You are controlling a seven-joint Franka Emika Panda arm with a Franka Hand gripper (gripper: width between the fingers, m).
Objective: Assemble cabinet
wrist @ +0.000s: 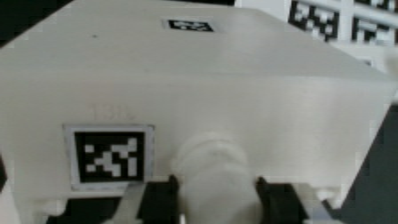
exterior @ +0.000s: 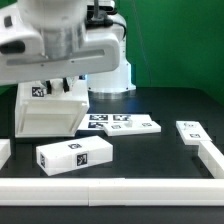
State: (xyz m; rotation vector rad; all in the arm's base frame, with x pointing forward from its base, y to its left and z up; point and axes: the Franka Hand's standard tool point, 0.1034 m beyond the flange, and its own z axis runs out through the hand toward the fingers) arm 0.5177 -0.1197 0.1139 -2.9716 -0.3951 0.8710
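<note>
The cabinet (exterior: 45, 112) is a big white box with black-and-white tags, tipped in my grip at the exterior view's left. My gripper (exterior: 56, 88) comes down on its top from above. In the wrist view the cabinet (wrist: 196, 80) fills the picture, with one tag (wrist: 107, 156) on the near face and another (wrist: 189, 26) farther off. Its rounded white knob (wrist: 210, 165) sits between my two dark fingers (wrist: 164, 200). The knob fills the gap, and both fingers touch it. My gripper (wrist: 217, 196) is shut on it.
A long white block with several tags (exterior: 75, 155) lies in front of the cabinet. The marker board (exterior: 122, 124) lies flat in the middle. A small white tagged piece (exterior: 192, 132) lies at the right. A white rail (exterior: 110, 187) runs along the front and right edges.
</note>
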